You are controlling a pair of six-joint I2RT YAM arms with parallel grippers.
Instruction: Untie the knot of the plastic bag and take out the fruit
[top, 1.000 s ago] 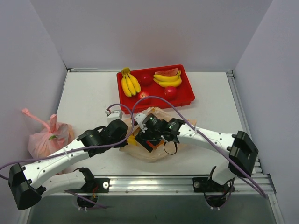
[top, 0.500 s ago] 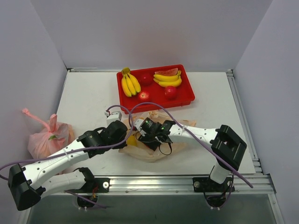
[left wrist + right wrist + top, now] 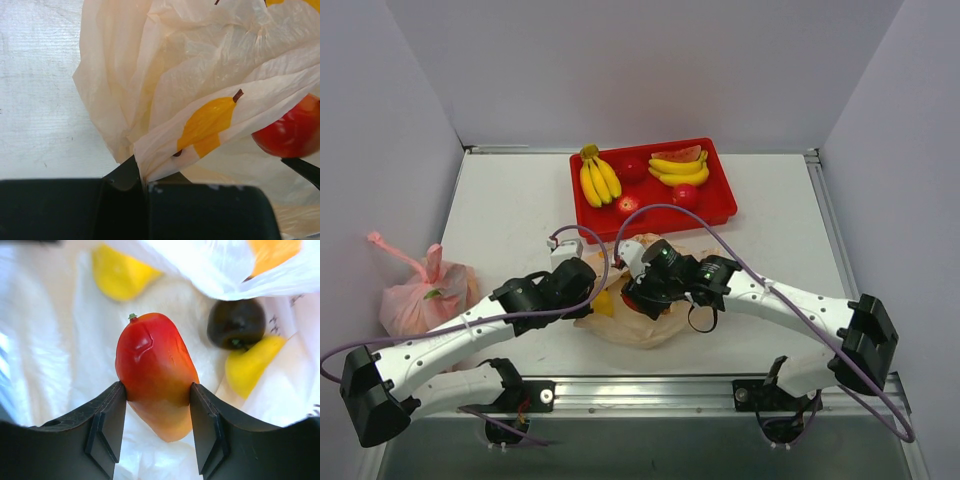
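- Thin peach-orange plastic bag [image 3: 645,328], w/ yellow fruit prints, lies open & crumpled on the white tabletop [image 3: 510,215], under & around both sets of jaws.
- Red-orange oval fruit [image 3: 155,365] is inside the bag, btwn the right jaws. They stand about half open, both pads [image 3: 107,430] pressed on its sides: gripped.
- Just beyond the right jaws, also in the bag: dark round plum-like fruit [image 3: 236,322] & two yellow fruits [image 3: 120,272], one touching the plum-like one.
- The left jaws are fully closed, pinching a fold of the bag's film at its left edge.
- Well beyond both jaws: red plastic tray [image 3: 718,185] w/ banana bunches [image 3: 598,180] & small red fruit.
- Far left of the left jaws: knotted pink bag [image 3: 420,295], by the wall.
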